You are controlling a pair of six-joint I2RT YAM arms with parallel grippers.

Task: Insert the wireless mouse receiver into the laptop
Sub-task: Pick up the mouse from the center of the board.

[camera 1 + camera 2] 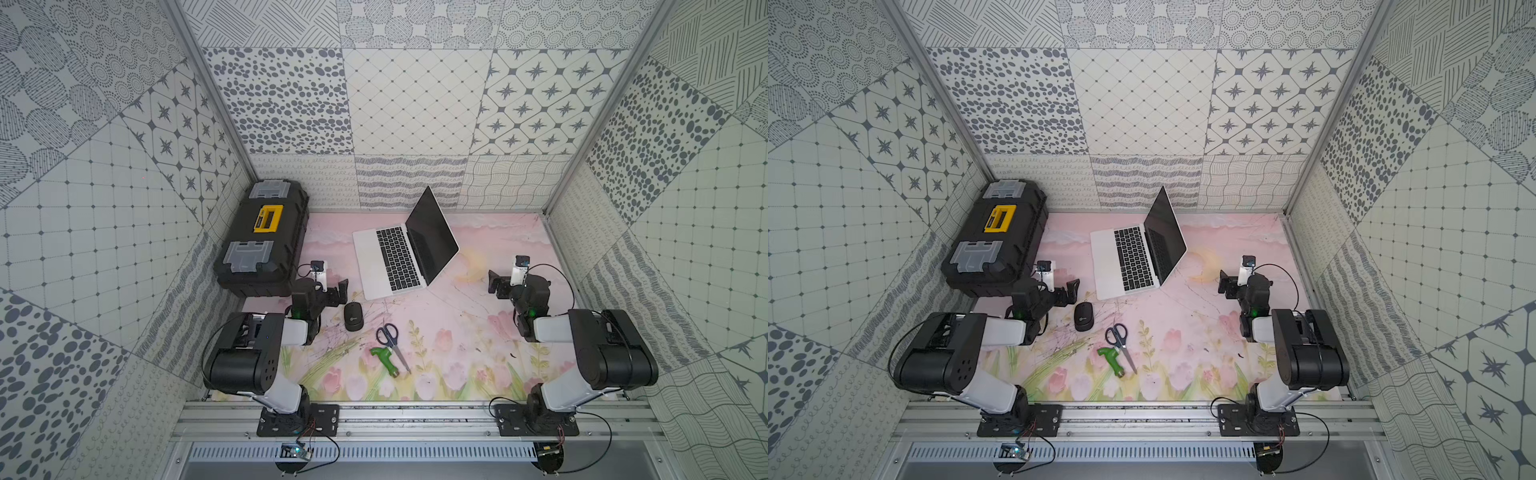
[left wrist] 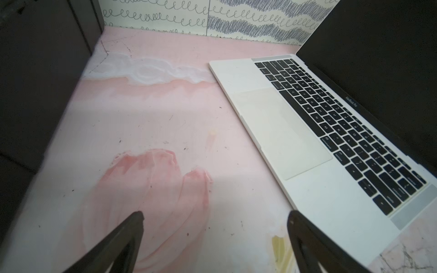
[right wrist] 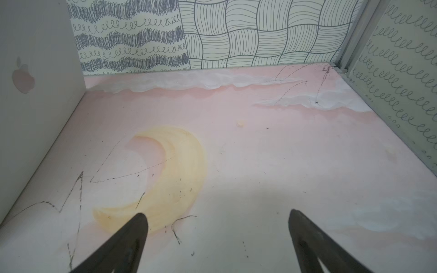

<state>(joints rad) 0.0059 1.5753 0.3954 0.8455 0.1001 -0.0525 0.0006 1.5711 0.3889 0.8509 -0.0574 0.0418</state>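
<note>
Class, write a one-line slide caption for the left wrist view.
Open left hand poised over the pink mat beside an open silver laptop.

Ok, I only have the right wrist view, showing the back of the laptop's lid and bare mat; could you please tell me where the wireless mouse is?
Observer: The wireless mouse lies on the mat close to the left gripper, nearer the robot's base than the laptop.
Operator: Thank you. Is the left gripper holding anything?
Observer: No, it is open and empty, above bare mat beside the laptop.
</note>
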